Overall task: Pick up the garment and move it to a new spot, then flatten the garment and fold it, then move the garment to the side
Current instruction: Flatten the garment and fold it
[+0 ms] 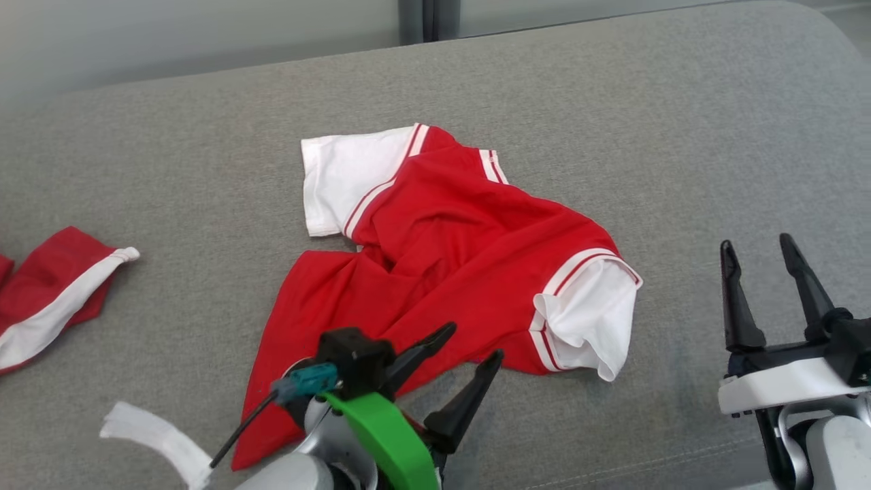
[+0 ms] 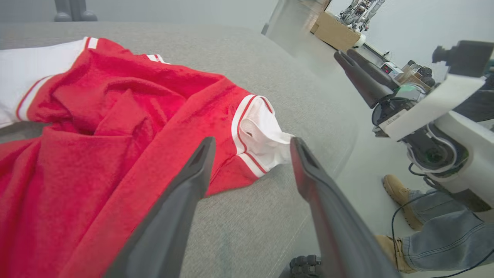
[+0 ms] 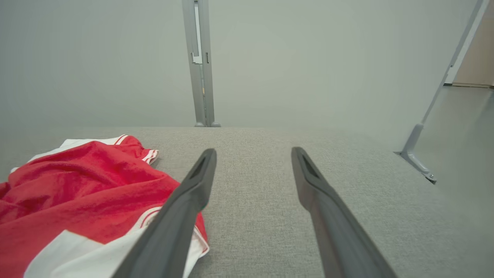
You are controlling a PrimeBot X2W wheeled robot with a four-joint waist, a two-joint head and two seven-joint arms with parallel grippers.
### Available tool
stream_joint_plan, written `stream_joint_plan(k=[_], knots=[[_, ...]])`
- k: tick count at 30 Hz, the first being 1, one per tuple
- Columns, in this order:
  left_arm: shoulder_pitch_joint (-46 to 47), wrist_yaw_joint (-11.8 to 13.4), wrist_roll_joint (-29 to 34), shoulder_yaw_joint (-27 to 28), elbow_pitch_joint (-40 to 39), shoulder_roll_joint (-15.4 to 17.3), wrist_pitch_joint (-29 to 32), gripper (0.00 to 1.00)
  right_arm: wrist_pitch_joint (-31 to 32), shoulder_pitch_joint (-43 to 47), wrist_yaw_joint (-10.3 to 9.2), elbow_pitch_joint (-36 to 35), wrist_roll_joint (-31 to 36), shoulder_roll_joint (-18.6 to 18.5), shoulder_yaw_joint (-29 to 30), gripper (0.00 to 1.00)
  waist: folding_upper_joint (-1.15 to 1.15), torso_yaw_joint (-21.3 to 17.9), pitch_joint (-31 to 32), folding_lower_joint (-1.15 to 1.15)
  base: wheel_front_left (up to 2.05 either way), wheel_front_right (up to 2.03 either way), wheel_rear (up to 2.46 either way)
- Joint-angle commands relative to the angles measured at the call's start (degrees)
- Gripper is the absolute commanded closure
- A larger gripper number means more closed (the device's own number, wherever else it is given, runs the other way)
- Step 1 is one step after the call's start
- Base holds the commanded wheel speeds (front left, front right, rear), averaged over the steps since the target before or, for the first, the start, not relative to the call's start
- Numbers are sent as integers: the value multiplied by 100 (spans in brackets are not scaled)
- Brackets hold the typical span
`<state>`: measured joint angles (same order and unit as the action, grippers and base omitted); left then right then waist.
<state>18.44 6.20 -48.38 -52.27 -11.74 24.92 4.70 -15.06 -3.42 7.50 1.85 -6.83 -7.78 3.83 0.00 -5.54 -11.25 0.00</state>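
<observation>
Red garment [image 1: 463, 272] with white, red-striped sleeves [image 1: 340, 177]; grey surface [image 1: 680, 136].

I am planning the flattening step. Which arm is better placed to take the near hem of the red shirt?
Probably left. The left gripper, open, is over the near hem of the red shirt. The right gripper, also open, stands aside above the grey surface, clear of the cloth.

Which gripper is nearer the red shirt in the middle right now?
Left. The left gripper hangs open at the near hem of the red shirt; the right gripper stands open off its right side, over bare grey cushion.
</observation>
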Motion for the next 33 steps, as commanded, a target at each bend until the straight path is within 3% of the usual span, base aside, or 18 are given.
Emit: stream_joint_plan(k=[1, 7, 15, 22, 33], knots=[[203, -84, -49, -25, 245, -155, 5, 0, -18, 18, -2, -34, 62, -23, 100, 0, 0, -331, -120, 0, 0, 0, 0], [656, -495, -295, -212, 1271, -924, 76, 0, -18, 108, -2, -42, 64, 120, 294, 0, 0, -841, -281, 0, 0, 0, 0], [984, -796, -297, -367, 2222, -1252, 123, 0, -18, 147, -2, 72, -62, 331, 159, 0, 0, -1286, -471, 0, 0, 0, 0], [1168, -1049, -355, -510, 2749, -1512, 158, 0, -18, 36, -2, 131, -102, 402, 79, 0, 0, -1450, -527, 0, 0, 0, 0], [1418, -1364, -708, -837, 3211, -2022, -302, 0, -18, -102, -2, 241, -131, 450, -64, 0, 0, -1626, -513, 0, 0, 0, 0]])
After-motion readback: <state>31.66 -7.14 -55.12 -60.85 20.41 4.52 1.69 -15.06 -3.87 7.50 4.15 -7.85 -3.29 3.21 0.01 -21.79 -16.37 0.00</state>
